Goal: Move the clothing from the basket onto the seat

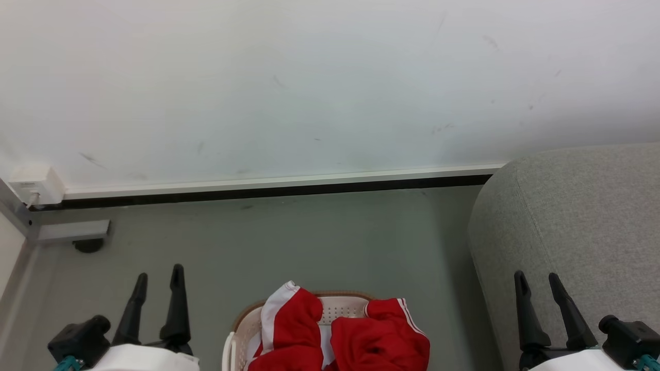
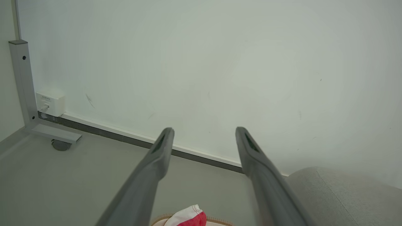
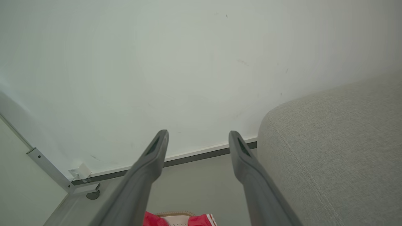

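Pickup not begun: left claw (image 1: 160, 272) and right claw (image 1: 537, 274) gape empty, clothing (image 1: 381, 337) heaped in basket (image 1: 337, 307), so reach down and grab next.

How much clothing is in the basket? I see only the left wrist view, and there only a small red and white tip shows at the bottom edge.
Observer: In the head view the clothing lies in the basket as two red bundles, both rising above its rim.
Operator: Is the right gripper free?
Observer: Yes. The right gripper is open and holds nothing. In the head view it shows against the grey seat.
Operator: Where is my left gripper, seen from above?
Observer: The left gripper is to the left of the basket, apart from it, and touches no cloth.
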Robot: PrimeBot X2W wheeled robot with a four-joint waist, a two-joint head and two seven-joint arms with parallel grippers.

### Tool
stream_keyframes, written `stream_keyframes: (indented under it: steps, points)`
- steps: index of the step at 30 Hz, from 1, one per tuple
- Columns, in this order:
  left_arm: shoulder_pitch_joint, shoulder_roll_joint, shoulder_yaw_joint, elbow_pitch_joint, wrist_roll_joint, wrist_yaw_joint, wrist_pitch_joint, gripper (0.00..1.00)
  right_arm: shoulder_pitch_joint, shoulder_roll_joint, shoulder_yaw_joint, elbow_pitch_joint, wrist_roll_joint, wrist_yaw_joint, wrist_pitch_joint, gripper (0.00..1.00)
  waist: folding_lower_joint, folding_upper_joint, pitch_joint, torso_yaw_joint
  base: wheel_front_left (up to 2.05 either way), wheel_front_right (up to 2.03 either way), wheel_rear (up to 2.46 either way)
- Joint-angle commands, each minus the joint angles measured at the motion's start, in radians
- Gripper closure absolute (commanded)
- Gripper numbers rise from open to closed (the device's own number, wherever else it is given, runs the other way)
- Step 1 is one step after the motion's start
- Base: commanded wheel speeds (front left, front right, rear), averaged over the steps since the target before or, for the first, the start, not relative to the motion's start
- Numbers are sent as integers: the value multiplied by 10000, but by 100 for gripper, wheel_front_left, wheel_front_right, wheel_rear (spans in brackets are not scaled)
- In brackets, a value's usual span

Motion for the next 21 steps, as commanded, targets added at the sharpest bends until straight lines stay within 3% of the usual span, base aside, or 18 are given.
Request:
stream_keyframes:
  steps: [1,21]
  points:
    - [-5,89,-5,-108,258,37,-128,0,-42,-97,-16,-48,-267,-14,-97,0,0,0,3,0,0,0,0]
    - [-29,106,30,98,1898,-99,-554,0,-148,-106,163,5,-1602,-17,-534,0,0,0,93,-89,0,0,0]
